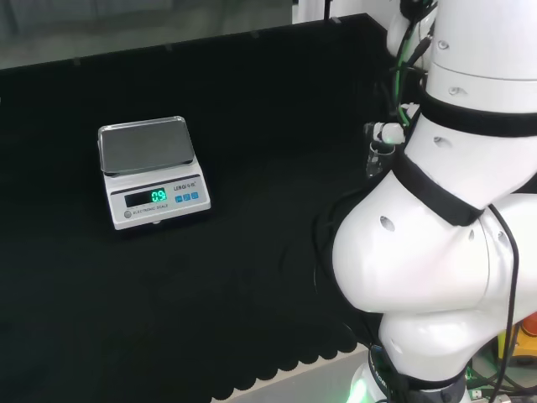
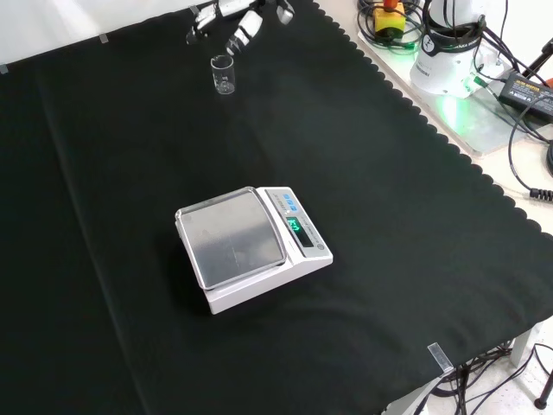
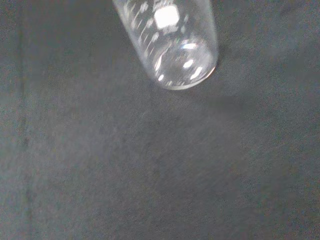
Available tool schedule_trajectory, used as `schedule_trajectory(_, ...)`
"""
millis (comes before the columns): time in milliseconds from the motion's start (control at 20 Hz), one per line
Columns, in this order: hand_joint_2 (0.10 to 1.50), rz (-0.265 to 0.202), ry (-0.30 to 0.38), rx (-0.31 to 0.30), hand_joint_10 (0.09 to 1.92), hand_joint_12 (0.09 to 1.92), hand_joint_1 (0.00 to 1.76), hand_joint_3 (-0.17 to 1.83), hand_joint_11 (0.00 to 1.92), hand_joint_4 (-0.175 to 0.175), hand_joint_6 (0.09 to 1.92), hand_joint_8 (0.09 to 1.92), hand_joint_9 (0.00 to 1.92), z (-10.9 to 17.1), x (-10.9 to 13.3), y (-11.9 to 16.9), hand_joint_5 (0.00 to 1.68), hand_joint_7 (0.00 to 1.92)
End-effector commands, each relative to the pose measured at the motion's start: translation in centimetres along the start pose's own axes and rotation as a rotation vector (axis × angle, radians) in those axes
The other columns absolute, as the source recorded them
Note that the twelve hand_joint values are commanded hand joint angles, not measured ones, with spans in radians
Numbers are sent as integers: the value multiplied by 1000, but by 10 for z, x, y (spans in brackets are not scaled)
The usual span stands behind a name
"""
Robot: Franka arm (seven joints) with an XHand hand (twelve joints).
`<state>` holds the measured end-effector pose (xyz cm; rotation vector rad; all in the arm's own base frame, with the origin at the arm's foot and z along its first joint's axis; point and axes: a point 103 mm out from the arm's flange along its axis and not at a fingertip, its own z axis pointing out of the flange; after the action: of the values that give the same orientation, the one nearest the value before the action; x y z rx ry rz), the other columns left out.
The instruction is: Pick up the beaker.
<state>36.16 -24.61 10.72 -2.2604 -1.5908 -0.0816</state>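
Not lifted yet: beaker [image 2: 223, 74] upright on the bench [image 2: 389, 216] (well apart from the scale [image 2: 251, 246]), hand [image 2: 244, 30] just above, fingers spread, holding nothing.

Beaker [image 2: 223, 74] — small, clear glass, printed scale marks, upright on black cloth, top of front view, a little left of centre — looks empty.

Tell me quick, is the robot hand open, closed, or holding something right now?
Robot hand: open, holding nothing; its fingers hang just above the beaker, which stands upright on the cloth.
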Motion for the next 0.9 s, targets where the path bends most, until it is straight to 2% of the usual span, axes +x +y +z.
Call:
schedule_trajectory(50,940,-15,14,36,853,1542,167,84,33,-58,87,770,77,22,10,14,263,0)
schedule_trajectory(500,940,10,25,35,853,1541,167,84,34,-58,87,771,76,34,23,12,262,0)
schedule_trajectory(700,940,11,32,39,854,1541,167,84,34,-58,87,771,77,36,12,4,262,0)
schedule_trajectory(900,940,6,18,48,862,1544,167,84,46,-59,87,771,97,37,14,1,261,0)
